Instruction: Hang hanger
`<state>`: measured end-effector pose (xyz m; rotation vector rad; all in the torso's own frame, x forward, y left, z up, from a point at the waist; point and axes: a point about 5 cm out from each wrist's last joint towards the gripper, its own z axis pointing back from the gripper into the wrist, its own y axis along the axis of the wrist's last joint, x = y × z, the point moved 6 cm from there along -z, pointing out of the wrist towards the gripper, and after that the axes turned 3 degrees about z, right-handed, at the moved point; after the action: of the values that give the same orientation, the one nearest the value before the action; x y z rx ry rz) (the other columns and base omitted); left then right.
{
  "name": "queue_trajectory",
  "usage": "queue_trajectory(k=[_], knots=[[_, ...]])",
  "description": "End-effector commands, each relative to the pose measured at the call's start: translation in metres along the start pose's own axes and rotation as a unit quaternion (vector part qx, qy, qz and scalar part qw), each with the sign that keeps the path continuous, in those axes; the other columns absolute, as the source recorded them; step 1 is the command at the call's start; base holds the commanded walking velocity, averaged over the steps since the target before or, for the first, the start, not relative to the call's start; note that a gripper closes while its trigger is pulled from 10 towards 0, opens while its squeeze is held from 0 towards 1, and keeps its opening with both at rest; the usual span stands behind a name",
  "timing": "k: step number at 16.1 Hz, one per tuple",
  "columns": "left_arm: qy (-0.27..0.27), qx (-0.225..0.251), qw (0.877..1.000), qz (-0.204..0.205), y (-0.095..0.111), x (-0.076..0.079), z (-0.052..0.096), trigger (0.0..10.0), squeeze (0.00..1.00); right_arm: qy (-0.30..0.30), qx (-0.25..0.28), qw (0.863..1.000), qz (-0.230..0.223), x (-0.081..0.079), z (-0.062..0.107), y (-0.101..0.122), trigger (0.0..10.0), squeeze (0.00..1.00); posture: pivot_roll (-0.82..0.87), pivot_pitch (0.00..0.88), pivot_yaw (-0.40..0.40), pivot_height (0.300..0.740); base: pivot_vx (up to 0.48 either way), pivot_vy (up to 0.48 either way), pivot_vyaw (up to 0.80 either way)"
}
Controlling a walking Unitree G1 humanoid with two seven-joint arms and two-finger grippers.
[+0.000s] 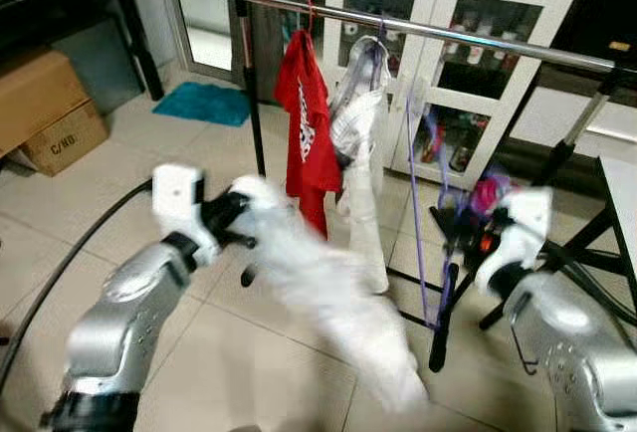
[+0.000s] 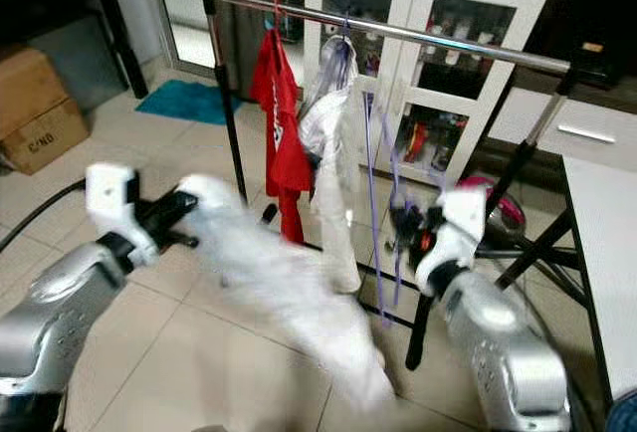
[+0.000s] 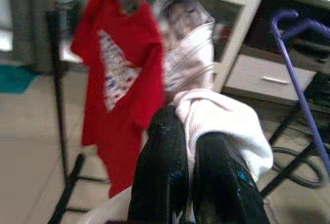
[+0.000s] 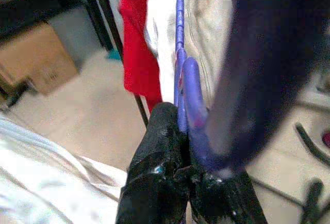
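Right pincer point(image 4: 180, 175) is clenched on a thin purple plastic hanger point(image 4: 180, 64) below the silver clothes rail point(image 1: 478, 39); left pincer point(image 3: 193, 177) pinches soft white cloth point(image 3: 221, 123). Hanger looks light, stiff, best gripped near its hook.

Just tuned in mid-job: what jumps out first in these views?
A blurred white garment stretches across the foreground, its upper end pinched by the left gripper. To the right, the right gripper is shut on a purple hanger standing upright below the clothes rail. On the rail's left part hang a red T-shirt and, beside it, a white patterned garment.
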<state>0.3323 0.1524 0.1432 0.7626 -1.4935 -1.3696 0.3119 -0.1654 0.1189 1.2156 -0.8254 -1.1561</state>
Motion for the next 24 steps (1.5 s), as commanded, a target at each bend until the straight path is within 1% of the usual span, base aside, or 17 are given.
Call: queue_trajectory(k=[1,2,3,5,7,9,11,13,14,15,16,18,19,20,22,23,24], knots=[[0.009,0.03,0.999,-0.012,0.016,0.001,0.004,6.0,0.0,-0.004,0.024,1.0,0.015,-0.004,0.005,0.013,10.0,0.0,0.07,0.0,-0.001,0.74,0.0,0.0,-0.8],[0.022,0.034,0.999,-0.006,0.015,-0.002,0.008,10.0,0.0,-0.007,0.027,0.999,0.033,-0.007,0.01,0.011,10.0,0.0,0.06,0.0,0.009,0.74,0.0,0.0,-0.8],[0.053,0.026,0.998,0.006,0.007,-0.008,0.014,10.0,0.0,-0.015,0.033,0.998,0.049,-0.013,0.02,0.01,10.0,0.0,0.05,0.0,0.015,0.74,0.0,0.0,-0.8],[0.06,0.013,0.997,0.044,-0.004,-0.004,0.016,10.0,0.0,-0.021,0.037,0.998,0.046,-0.016,0.024,0.009,10.0,0.0,0.04,0.0,0.015,0.74,0.0,0.0,-0.8],[0.075,0.009,0.997,0.022,-0.008,0.001,0.018,10.0,0.0,-0.04,0.046,0.996,0.067,-0.014,0.023,0.016,10.0,0.0,0.04,0.0,0.0,0.74,0.0,0.0,-0.4],[0.111,0.071,0.991,0.024,0.003,-0.002,0.02,10.0,0.0,-0.059,0.067,0.991,0.097,-0.01,0.023,0.028,10.0,0.0,0.05,0.0,-0.008,0.74,0.0,0.0,0.0],[0.147,0.114,0.982,0.031,0.011,-0.009,0.025,10.0,0.0,-0.059,0.084,0.991,0.087,-0.01,0.025,0.037,10.0,0.0,0.05,0.0,-0.026,0.74,0.0,0.0,-0.4],[0.171,0.123,0.977,0.018,0.021,-0.014,0.031,10.0,0.0,-0.065,0.086,0.991,0.084,-0.01,0.024,0.039,10.0,0.0,0.07,0.0,-0.046,0.74,0.0,0.0,-0.8],[0.116,0.058,0.991,-0.018,0.01,-0.003,0.029,10.0,0.0,-0.062,0.085,0.994,0.041,-0.012,0.022,0.037,10.0,0.0,0.07,0.0,-0.047,0.74,0.0,0.0,-0.8],[0.085,0.048,0.995,-0.014,0.007,0.005,0.03,10.0,0.0,-0.066,0.086,0.994,0.024,-0.012,0.022,0.037,10.0,0.0,0.07,0.0,-0.045,0.74,0.0,0.0,-0.8],[0.073,0.036,0.997,-0.002,0.002,0.011,0.03,10.0,0.0,-0.106,0.112,0.988,0.033,-0.003,0.023,0.046,10.0,0.0,0.07,0.0,-0.039,0.74,0.0,0.0,-0.8],[0.07,0.022,0.997,-0.03,-0.001,0.017,0.024,10.0,0.0,-0.082,0.068,0.994,0.028,-0.006,0.021,0.032,10.0,0.0,0.06,0.005,-0.037,0.74,0.0,0.0,-0.8],[0.071,0.019,0.997,-0.03,-0.001,0.018,0.024,10.0,0.0,-0.079,0.065,0.994,0.024,-0.007,0.022,0.03,10.0,0.0,0.06,0.005,-0.037,0.74,0.0,0.0,-0.8],[0.071,-0.013,0.997,-0.02,-0.011,0.018,0.026,10.0,0.0,-0.076,0.042,0.996,0.017,-0.007,0.022,0.022,10.0,0.0,0.06,0.002,-0.033,0.74,0.0,0.0,-0.8],[0.06,-0.008,0.998,-0.033,-0.007,0.019,0.025,10.0,0.0,-0.099,0.006,0.995,0.013,0.001,0.021,0.004,10.0,0.0,0.07,0.0,-0.045,0.74,0.0,0.0,-0.4],[0.047,0.009,0.998,-0.037,0.0,0.022,0.024,10.0,0.0,-0.104,0.008,0.994,-0.018,0.002,0.02,0.004,10.0,0.0,0.07,0.004,-0.046,0.74,0.0,0.289,0.0],[0.063,0.012,0.997,-0.041,0.002,0.017,0.024,10.0,0.0,-0.1,0.0,0.995,-0.01,0.001,0.019,0.002,10.0,0.0,0.08,0.003,-0.044,0.74,0.0,0.368,0.0]])
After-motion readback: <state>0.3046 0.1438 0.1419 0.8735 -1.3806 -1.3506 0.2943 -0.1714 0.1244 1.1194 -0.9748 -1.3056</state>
